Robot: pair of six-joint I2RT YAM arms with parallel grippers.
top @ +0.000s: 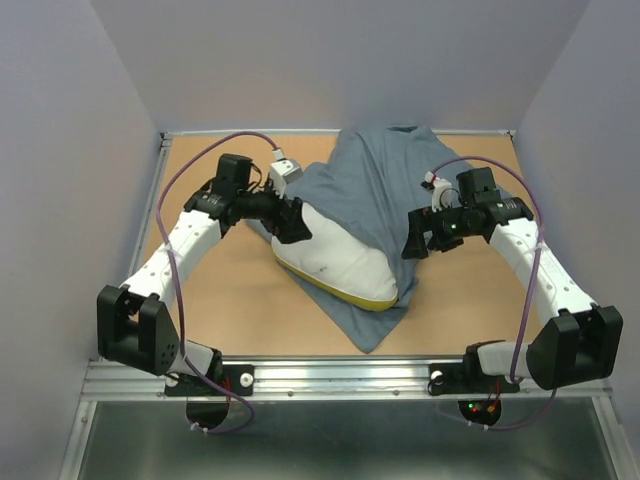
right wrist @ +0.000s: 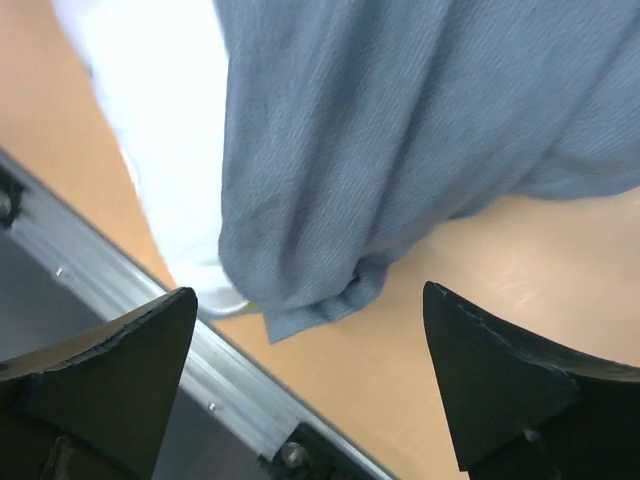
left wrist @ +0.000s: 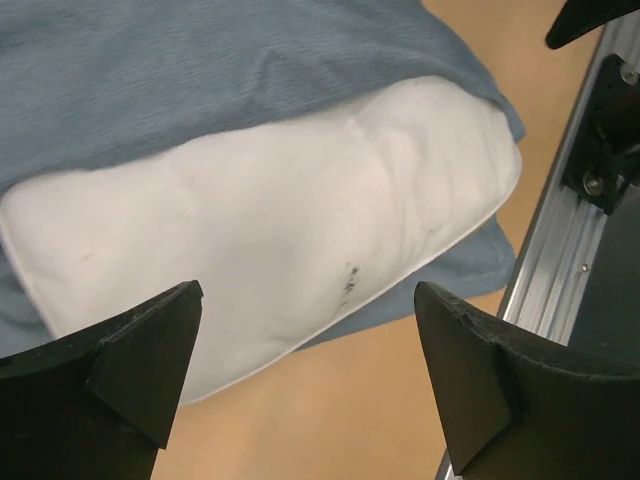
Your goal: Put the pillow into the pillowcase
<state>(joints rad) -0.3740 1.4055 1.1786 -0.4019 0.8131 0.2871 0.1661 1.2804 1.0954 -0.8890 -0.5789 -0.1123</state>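
The white pillow (top: pixel 335 262), with a yellow strip along its near edge, lies mid-table, its far part covered by the slate-blue pillowcase (top: pixel 375 185). More of the cloth spreads under the pillow toward the front. My left gripper (top: pixel 292 222) hovers at the pillow's left end, open and empty. In the left wrist view the pillow (left wrist: pixel 270 220) bulges out from under the pillowcase (left wrist: pixel 200 70), ahead of the left gripper (left wrist: pixel 308 300). My right gripper (top: pixel 415 240) is open beside the cloth's right side. Its wrist view shows the pillowcase (right wrist: pixel 400 150) hanging over the pillow (right wrist: pixel 160 110), with the right gripper (right wrist: pixel 310 300) holding nothing.
An aluminium rail (top: pixel 340 375) runs along the table's near edge and also shows in the wrist views as the rail (left wrist: pixel 560 250) and the rail (right wrist: pixel 150 310). Grey walls enclose the tan tabletop (top: pixel 220 300) on three sides. Purple cables loop over both arms.
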